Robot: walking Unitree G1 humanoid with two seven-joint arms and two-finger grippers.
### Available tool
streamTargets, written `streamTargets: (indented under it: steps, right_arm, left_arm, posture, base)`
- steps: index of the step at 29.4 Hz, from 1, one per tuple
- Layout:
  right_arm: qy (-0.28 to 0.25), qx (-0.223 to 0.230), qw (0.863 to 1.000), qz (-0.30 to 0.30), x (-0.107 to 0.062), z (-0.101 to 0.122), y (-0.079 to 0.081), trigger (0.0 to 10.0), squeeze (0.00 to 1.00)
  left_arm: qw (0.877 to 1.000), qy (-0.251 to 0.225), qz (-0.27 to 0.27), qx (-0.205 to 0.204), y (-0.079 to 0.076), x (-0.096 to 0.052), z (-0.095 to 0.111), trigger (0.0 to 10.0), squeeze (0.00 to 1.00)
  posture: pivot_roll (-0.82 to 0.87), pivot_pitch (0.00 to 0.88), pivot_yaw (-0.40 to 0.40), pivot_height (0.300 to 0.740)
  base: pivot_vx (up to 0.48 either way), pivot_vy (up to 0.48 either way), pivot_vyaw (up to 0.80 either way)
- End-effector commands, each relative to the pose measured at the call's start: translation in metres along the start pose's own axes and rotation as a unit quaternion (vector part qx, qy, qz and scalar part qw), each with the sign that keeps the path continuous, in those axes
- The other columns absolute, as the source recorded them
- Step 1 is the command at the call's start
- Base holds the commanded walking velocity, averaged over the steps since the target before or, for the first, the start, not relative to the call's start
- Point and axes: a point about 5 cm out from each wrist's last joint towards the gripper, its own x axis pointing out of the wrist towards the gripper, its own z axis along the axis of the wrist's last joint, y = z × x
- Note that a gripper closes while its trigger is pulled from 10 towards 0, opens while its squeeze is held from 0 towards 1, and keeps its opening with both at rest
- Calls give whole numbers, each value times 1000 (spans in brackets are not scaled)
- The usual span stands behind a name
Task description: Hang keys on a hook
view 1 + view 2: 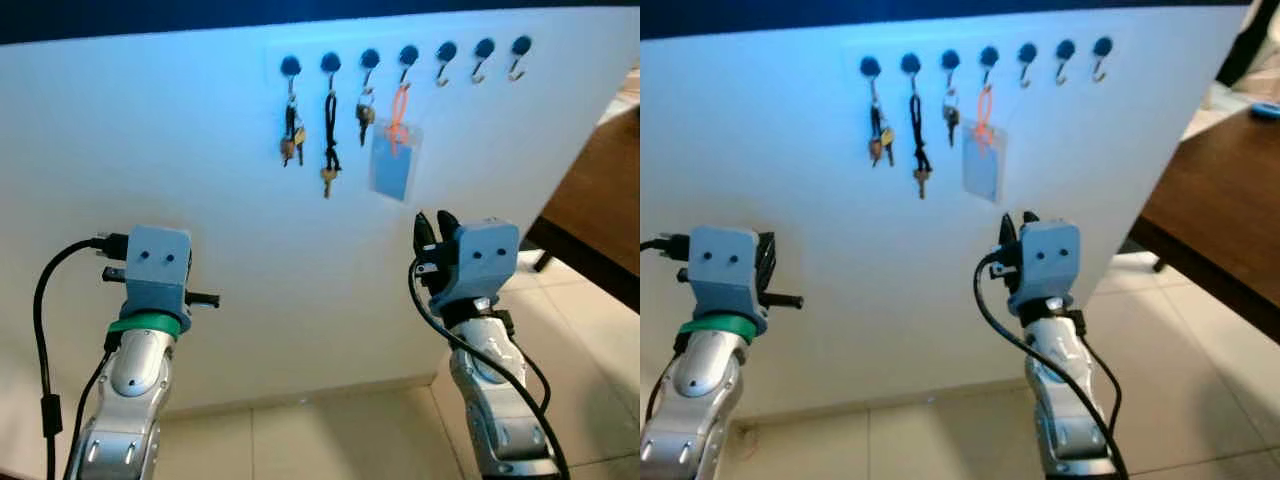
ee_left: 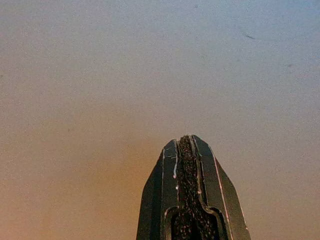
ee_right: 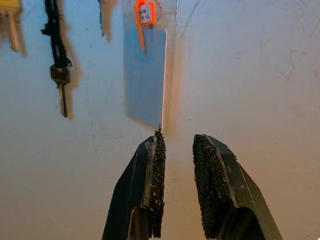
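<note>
While both arms stand raised before you, the wall (image 1: 200, 150) takes up most of the scene, with a row of seven hooks (image 1: 405, 55) along its top edge. The four hooks on the left of the row are loaded; the three toward the wall's right edge are bare. From left to right you see a key bunch (image 1: 291, 140), a key on a black cord (image 1: 329, 150), a small key (image 1: 365, 115), and a blue card (image 1: 392, 160) in a clear sleeve on an orange strap (image 1: 400, 110).

A wooden table (image 1: 1220, 190) stands past the wall's right edge, over a tiled floor (image 1: 340, 440).

Your right gripper (image 3: 177, 145) points at the wall just below the card's lower edge, its fingers (image 3: 207, 175) slightly parted and holding nothing. Your left gripper (image 2: 187, 145) faces bare wall low toward the left edge, its fingers pressed together on nothing.
</note>
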Motion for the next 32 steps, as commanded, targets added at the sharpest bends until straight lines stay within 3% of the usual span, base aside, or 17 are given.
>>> streamTargets:
  steps: [1, 32]
  right_arm:
    - [4, 9, 1000, -1, -1, -2, 1, 10000, 0]
    - [20, 8, 1000, 16, 0, -7, 7, 10000, 0]
  left_arm:
    - [1000, 3, 1, 4, 1, -1, -1, 10000, 0]
    - [1000, 1, -6, 1, 0, 0, -1, 10000, 0]
  posture:
    - [-124, 20, 98, 740]
    - [-124, 13, 97, 740]
  base:
    - [-368, 0, 0]
    - [-428, 0, 0]
